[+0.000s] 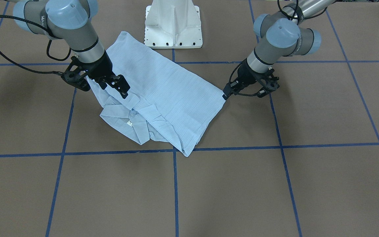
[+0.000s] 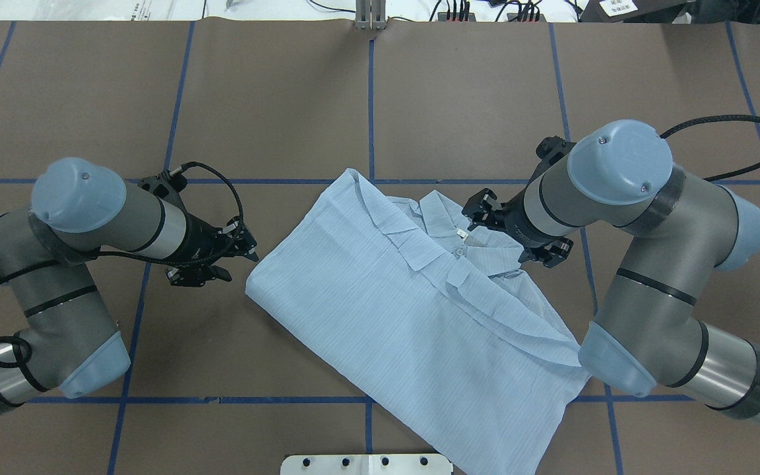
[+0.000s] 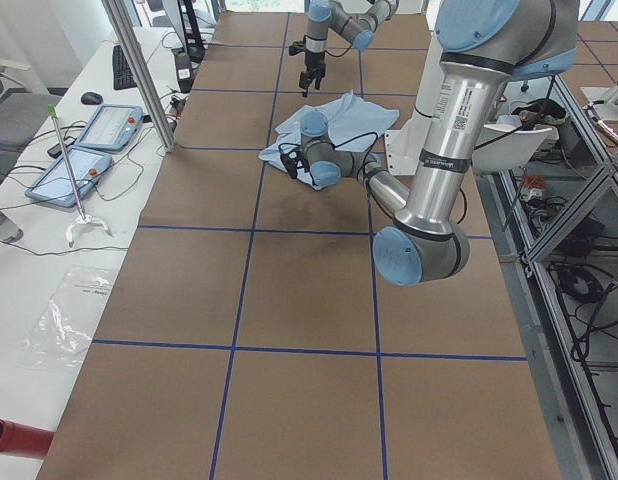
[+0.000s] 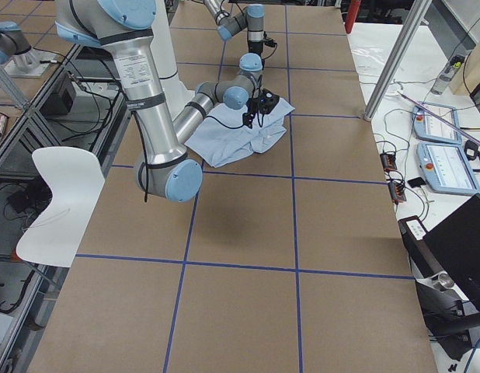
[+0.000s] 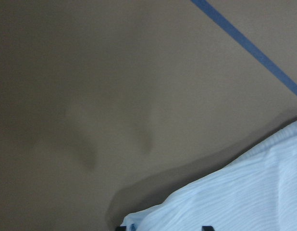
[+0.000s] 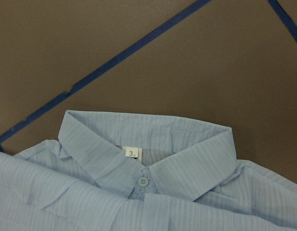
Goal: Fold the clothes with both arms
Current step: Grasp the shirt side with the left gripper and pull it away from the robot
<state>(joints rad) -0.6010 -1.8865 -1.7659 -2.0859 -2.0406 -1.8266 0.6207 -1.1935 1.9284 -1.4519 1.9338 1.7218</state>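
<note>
Just out from the white metal pedestal base [image 1: 173,26], the thin pale-blue striped button-front shirt [image 1: 169,89] lies slantwise on the brown table [image 1: 242,191]. Its hem end is nearest the base and its small collar [image 6: 148,144] lies farther out. One long side is laid over the front as a smooth panel. The collar side is rumpled and not yet turned in, so I judge the lengthwise folding to be about half done.

To the base's left and a little farther out, the black two-finger left gripper [image 1: 225,94] sits low at the outer corner of the smooth panel. In its wrist view only two dark fingertips show, set apart, with the cloth's edge between them. The fingers seem spread and are not yet pinching the cloth.

To the base's right, the black two-finger right gripper [image 1: 121,87] hovers over the shoulder beside the collar. Its fingers look parted and hold nothing, and its wrist view looks straight at the white neck label [image 6: 131,152].

The next move probably calls for both grippers to come down and pinch. The thin fabric means each should take only the layers meant to move. They should then lift together, so the collar side folds over without dragging the panel.
</note>
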